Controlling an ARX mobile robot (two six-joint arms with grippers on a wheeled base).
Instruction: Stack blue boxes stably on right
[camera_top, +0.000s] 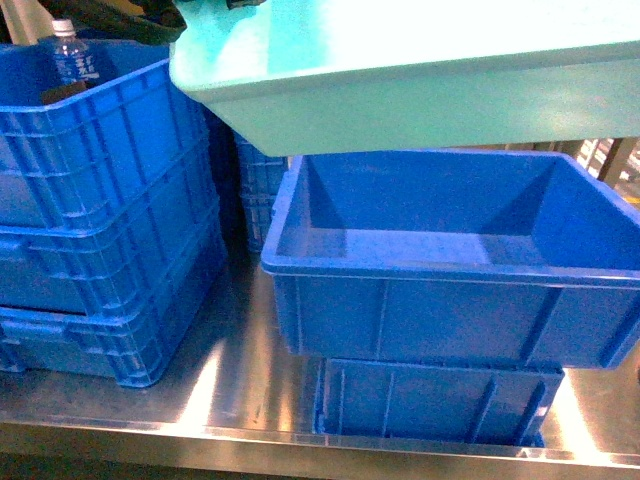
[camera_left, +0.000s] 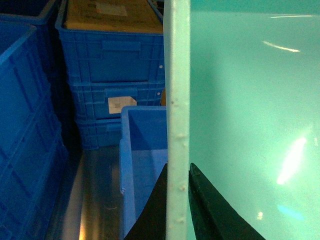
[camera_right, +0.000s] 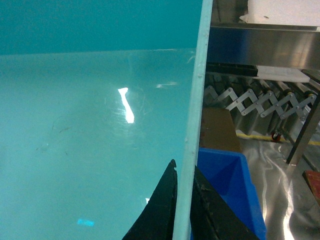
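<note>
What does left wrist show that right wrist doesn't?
Left wrist only: stacked blue crates behind, one bearing a white label, with a cardboard box on top, and more crates at the left edge.

Right wrist only: a scissor-frame roller conveyor and a metal shelf.

Both: a hand (left hand, right hand) clamped on the rim of the turquoise tub, above the open blue crate.
</note>
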